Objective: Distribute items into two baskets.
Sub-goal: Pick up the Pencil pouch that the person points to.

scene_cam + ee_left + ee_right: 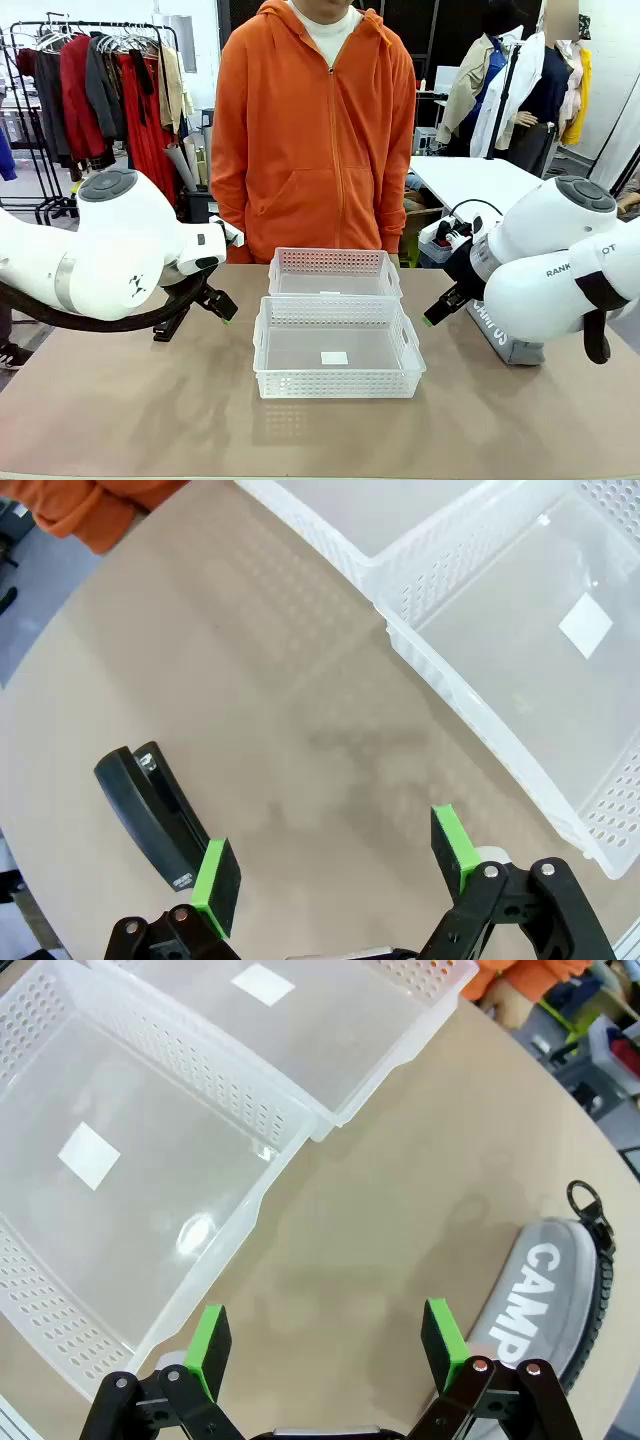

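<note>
Two translucent-white lattice baskets stand mid-table with nothing in them, the nearer one [338, 383] in front of the farther one [333, 262]. My left gripper [215, 300] hangs open left of them. In its wrist view, my left gripper [335, 865] is above bare table, with the black stapler [150, 815] lying beside one finger and a basket rim [480, 720] on the other side. My right gripper [440, 305] is open to the right of the baskets. In its wrist view, my right gripper [325, 1345] hovers between the nearer basket's rim [240, 1220] and the grey "CAMPUS" pouch [545, 1290].
A person in an orange hoodie [315, 130] stands at the far edge behind the baskets, one hand partly in sight. A clear bin of things stands by a white table behind at the right. Bare tabletop lies in front of the baskets.
</note>
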Controlling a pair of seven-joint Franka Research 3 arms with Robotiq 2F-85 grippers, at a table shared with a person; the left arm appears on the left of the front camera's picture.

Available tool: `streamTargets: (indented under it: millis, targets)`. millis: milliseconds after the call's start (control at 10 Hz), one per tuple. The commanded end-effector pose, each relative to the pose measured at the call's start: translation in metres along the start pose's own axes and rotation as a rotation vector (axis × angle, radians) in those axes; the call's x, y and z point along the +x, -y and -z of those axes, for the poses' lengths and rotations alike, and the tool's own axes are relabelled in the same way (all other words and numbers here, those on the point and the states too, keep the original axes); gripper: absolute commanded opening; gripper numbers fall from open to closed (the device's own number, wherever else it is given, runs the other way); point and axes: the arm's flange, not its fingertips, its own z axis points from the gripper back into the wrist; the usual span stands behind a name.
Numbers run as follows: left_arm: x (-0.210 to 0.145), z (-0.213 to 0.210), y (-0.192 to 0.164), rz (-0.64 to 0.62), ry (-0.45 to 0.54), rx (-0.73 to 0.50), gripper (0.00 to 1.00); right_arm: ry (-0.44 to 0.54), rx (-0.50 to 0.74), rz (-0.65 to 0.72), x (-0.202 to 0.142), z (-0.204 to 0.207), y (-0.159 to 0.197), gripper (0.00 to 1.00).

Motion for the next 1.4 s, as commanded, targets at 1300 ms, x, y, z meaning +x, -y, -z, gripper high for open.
streamTargets:
  millis: [1300]
  targets:
    - [0.0,-0.0002,0.0,0.0,0.0,0.0,1.0,0.0,0.0,0.0,0.0,0.0,0.0,1.0]
